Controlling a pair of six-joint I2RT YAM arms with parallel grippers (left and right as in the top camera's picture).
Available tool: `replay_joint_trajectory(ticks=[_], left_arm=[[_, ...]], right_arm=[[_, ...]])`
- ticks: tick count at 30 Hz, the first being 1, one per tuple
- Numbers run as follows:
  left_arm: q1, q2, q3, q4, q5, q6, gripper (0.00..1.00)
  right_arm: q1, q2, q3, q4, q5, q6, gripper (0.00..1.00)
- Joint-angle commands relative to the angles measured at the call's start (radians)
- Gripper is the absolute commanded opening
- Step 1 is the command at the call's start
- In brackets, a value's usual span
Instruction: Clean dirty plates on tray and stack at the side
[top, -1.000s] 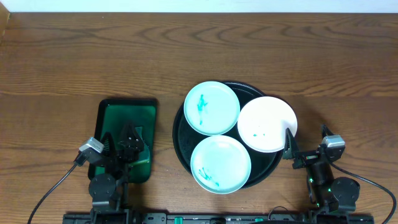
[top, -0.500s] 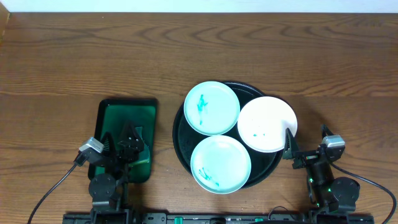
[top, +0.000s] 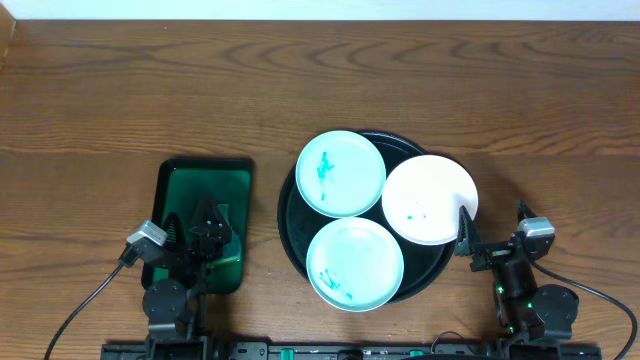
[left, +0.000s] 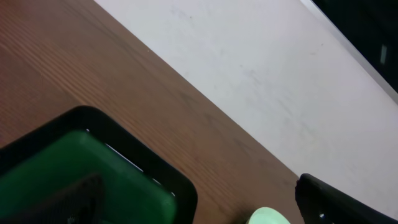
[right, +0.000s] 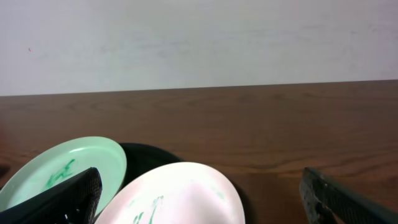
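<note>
- The right end effector (top: 491, 228) has its fingers spread wide apart with nothing between them. Just ahead of it and a little to its left lies the white plate (top: 430, 199). From above, the left fingertip overlaps that plate's rim; whether they touch cannot be told.
- Beyond the white plate, further to this end effector's left, sit the far mint-green plate (top: 341, 173) and the near mint-green plate (top: 355, 264). All three crowd the black tray (top: 287, 215), their rims close together, and the white one and the near mint-green one jut past the tray's edge.
- To this end effector's right and straight ahead, the worktop (top: 150, 90) runs open to a pale wall (right: 199, 43).
- The left end effector (top: 190, 222) hangs over the near end of a green rectangular tray (top: 205, 178), its fingers likewise apart and empty. The black tray's rim lies close on its right, with a narrow strip of wood between the two trays.
- Wide bare worktop lies ahead of and to the left of the left end effector.
- The plates are round, shallow and smooth. Both mint-green ones carry teal smears and the white one small teal specks.
- The black tray is round and glossy with a raised rim. The green tray has a dark raised border.
- The worktop is brown with wavy wood grain.
</note>
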Motion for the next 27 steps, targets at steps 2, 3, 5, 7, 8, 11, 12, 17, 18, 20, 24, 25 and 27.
replay_joint_trajectory(ticks=[2,3,5,7,8,11,12,17,18,20,24,25,27], left_arm=[[-0.003,-0.006,-0.012,-0.045,-0.012,0.197,0.98],[-0.003,-0.006,-0.012,-0.050,-0.006,0.269,0.98],[-0.003,-0.006,-0.012,-0.055,-0.007,0.345,0.98],[-0.003,-0.006,-0.010,-0.052,-0.008,0.405,0.98],[-0.003,-0.006,-0.007,-0.054,-0.008,0.425,0.98],[-0.003,-0.001,0.009,-0.057,-0.008,0.460,0.98],[-0.003,0.005,0.018,-0.057,-0.008,0.470,0.98],[-0.003,0.081,0.080,-0.061,-0.010,0.524,0.98],[-0.003,0.107,0.099,-0.068,-0.011,0.537,0.98],[-0.003,0.167,0.141,-0.086,-0.012,0.552,0.98],[-0.003,0.327,0.239,-0.108,-0.011,0.551,0.98],[-0.003,0.378,0.275,-0.117,-0.011,0.551,0.98],[-0.003,0.468,0.348,-0.158,-0.011,0.551,0.98]], right_arm=[[-0.011,-0.002,-0.001,-0.006,0.003,-0.011,0.99],[-0.011,-0.002,-0.001,-0.006,0.003,-0.011,0.99],[-0.011,-0.002,-0.001,-0.006,0.003,-0.011,0.99],[-0.011,-0.002,-0.001,-0.006,0.003,-0.011,0.99],[-0.011,-0.002,-0.001,-0.006,0.003,-0.011,0.99],[-0.011,-0.002,-0.001,-0.006,0.003,-0.011,0.99],[-0.011,-0.002,-0.001,-0.006,0.003,-0.011,0.99],[-0.011,-0.002,-0.001,-0.006,0.003,-0.011,0.99],[-0.011,-0.002,-0.001,-0.006,0.003,-0.011,0.99],[-0.011,-0.002,-0.001,-0.006,0.003,-0.011,0.99],[-0.011,-0.002,-0.001,-0.006,0.003,-0.011,0.99],[-0.011,-0.002,-0.001,-0.006,0.003,-0.011,0.99],[-0.011,-0.002,-0.001,-0.006,0.003,-0.011,0.99]])
